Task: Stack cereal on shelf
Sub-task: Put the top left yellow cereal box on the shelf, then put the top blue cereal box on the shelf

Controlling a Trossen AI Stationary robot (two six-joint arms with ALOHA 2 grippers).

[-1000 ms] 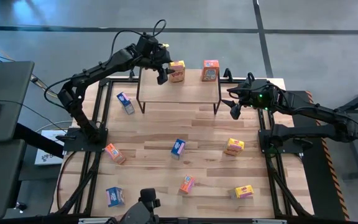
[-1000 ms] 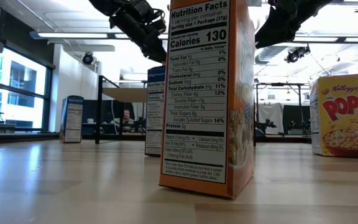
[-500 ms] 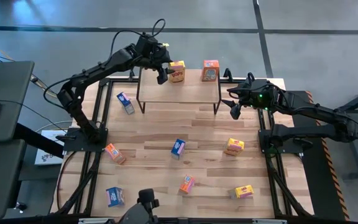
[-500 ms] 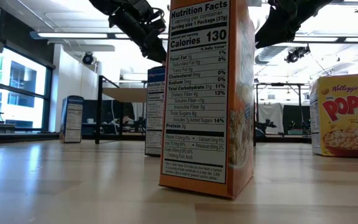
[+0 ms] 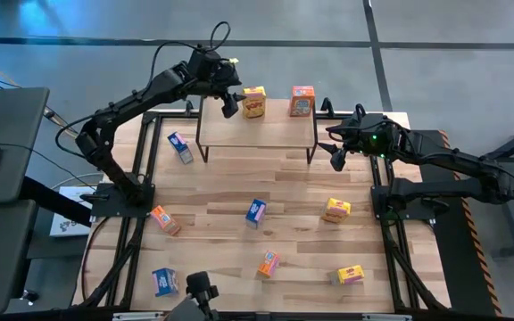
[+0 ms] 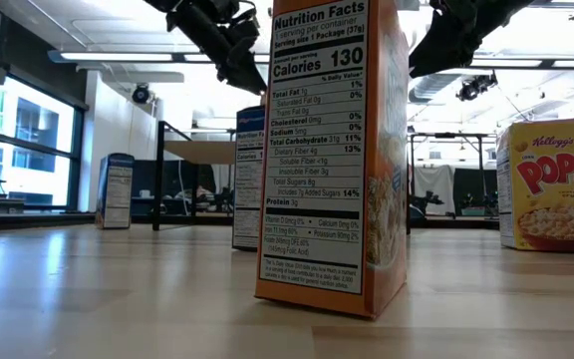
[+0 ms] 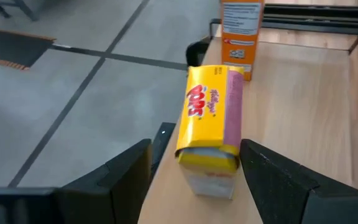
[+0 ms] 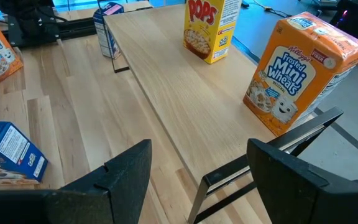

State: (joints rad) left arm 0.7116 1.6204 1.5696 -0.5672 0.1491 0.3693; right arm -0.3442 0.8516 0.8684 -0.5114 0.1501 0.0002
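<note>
A: Entry. Two boxes stand on the shelf (image 5: 255, 132): a yellow Pops box (image 5: 254, 102) toward 11 o'clock of the top, and an orange-red Mini-Wheats box (image 5: 302, 100) toward 1 o'clock, both upright at the far edge, apart from each other.

B: Left gripper (image 5: 227, 96)?

A: It hovers above the shelf's far-left corner, just at 9 o'clock of the yellow box. In the left wrist view its fingers (image 7: 126, 171) stand spread to either side of that box (image 7: 211, 118) with a clear gap only on the left; nothing pinched. My reading: release step of the second placement is done, box is standing free.

B: Right gripper (image 5: 337, 157)?

A: Waiting off the shelf's right end, at about 3 o'clock of it. Fingers (image 8: 129, 171) spread, nothing between them.

B: Remaining stock?

A: Seven on the table (image 5: 221, 205). Blue box (image 5: 180, 147) at 9 o'clock of the shelf, by its left legs; blue box (image 5: 256, 211) mid-table; yellow box (image 5: 335, 210) toward 3 o'clock; orange box (image 5: 163, 219) toward 8; orange box (image 5: 269, 263) near 6; blue box (image 5: 164, 281) at 7; yellow box (image 5: 350, 275) at 5.

B: Next move?

A: Judgement only: lift the left gripper straight clear without brushing the yellow box, then fetch a near one. The blue box by the shelf legs looks closest. Stacking needs the fetched box set squarely, so a level grip matters.
</note>
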